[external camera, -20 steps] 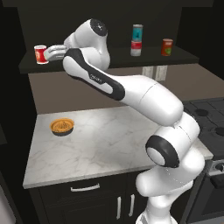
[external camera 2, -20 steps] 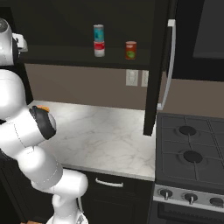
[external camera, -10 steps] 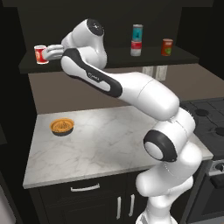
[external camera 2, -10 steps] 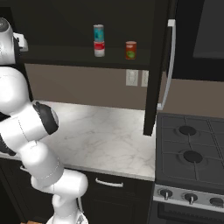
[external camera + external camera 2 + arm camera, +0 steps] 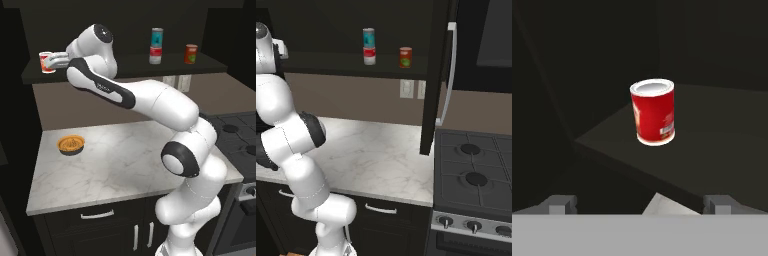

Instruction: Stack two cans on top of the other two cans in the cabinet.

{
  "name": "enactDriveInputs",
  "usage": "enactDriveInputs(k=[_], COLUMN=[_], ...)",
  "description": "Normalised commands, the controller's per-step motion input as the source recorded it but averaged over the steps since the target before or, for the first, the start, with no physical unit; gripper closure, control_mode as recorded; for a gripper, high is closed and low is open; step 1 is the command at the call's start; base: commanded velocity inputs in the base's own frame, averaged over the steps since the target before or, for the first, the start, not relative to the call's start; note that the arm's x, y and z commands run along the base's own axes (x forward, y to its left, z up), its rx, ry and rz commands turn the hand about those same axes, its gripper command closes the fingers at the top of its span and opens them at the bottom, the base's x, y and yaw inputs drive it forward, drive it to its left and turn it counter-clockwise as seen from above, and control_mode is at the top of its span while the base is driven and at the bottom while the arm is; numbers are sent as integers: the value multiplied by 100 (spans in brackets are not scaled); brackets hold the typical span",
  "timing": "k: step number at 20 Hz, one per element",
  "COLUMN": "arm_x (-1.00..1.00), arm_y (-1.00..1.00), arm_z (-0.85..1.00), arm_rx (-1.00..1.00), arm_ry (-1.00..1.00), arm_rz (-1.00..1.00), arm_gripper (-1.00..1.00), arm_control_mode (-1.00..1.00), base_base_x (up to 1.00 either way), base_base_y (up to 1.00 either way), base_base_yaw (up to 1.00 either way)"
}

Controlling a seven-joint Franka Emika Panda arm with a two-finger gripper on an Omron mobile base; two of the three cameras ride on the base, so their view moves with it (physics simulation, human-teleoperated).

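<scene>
- bright red can (image 5: 47, 62) stands upright on the cabinet (image 5: 125, 67) shelf at the upper left of the left base view; in the hand view it sits centre frame (image 5: 653, 112), pale label patch facing lower right, nothing touching it.
- pincer (image 5: 59, 61) is just beside that can, level with it, jaws spread as wide as they go and holding nothing; in the hand view both finger tips (image 5: 561, 204) stand at the bottom corners, well clear of the can on either side.
- change over the last second: the arm's elbow and lower links have swung round and shifted in both base views, while the pincer end has barely moved from its spot by the can. the can itself has not shifted.
- teal-blue can (image 5: 156, 37) already sits atop the red-and-white can (image 5: 155, 55), upper middle of the left base view; same stack at upper centre-left of the right base view (image 5: 369, 38).
- dark red-orange can (image 5: 190, 54) stands alone to the right of that stack, top bare.
- reading: one stack done, second not yet begun. the arm looks to be settling its posture for a straight reach onto the red can; closing on it comes next, then the carry across to the orange one.
- orange bowl (image 5: 71, 144) on the counter (image 5: 130, 165), not involved.
</scene>
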Motion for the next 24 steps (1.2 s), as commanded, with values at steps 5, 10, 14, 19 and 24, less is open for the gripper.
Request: enactDriveInputs(k=[5, 10, 14, 19, 24], arm_x=[21, 25, 24, 25, 19], arm_y=[18, 17, 6, 6, 14], arm_z=[-8, -8, 0, 0, -2], arm_rx=[0, 0, 0, 0, -1], arm_ry=[0, 0, -1, -4, -2], arm_rz=[0, 0, 0, 0, 0], arm_gripper=[-100, -100, -100, -100, -100], arm_control_mode=[-100, -100, -100, -100, -100], base_base_x=[0, 0, 0, 0, 0], base_base_y=[0, 0, 0, 0, 0], base_base_yaw=[0, 0, 0, 0, 0])
